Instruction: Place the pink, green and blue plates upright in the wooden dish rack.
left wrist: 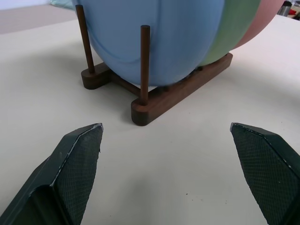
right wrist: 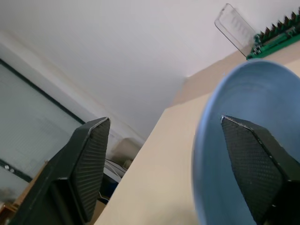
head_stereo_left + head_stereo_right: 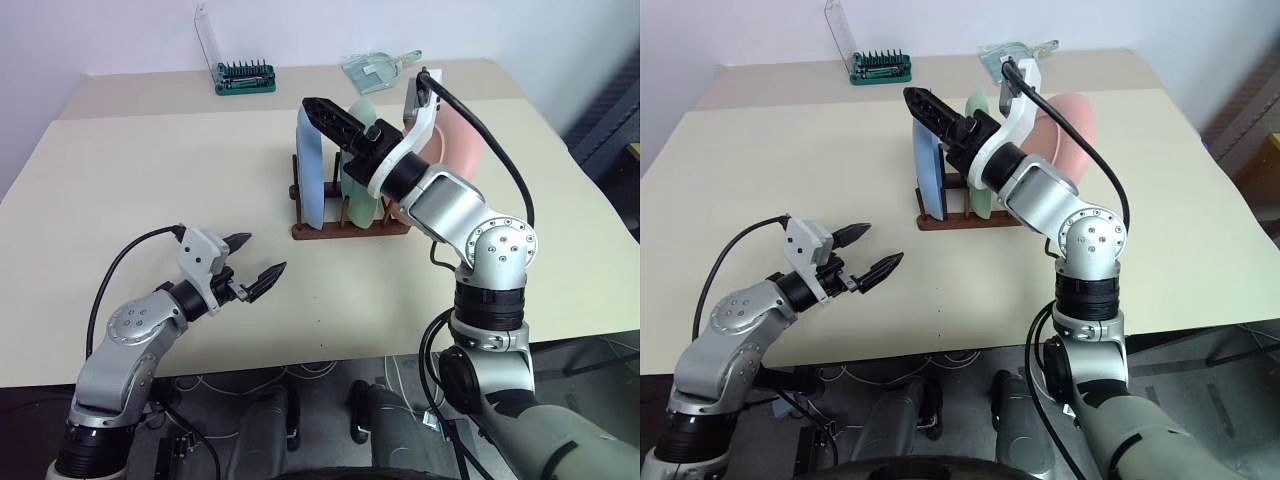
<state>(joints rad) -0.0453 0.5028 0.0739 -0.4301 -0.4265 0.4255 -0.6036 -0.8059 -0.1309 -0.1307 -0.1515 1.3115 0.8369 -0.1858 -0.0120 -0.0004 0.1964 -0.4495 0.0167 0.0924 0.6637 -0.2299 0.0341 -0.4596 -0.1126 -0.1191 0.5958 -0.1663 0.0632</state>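
All three plates stand in the wooden dish rack (image 3: 345, 228); the right gripper (image 3: 318, 112), fingers spread and empty, could topple the blue plate (image 3: 311, 170) withdrawing; left gripper (image 3: 255, 262) idles wide open

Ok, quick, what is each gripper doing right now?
Left gripper: open, holding nothing.
Right gripper: open over the blue plate, not gripping it.
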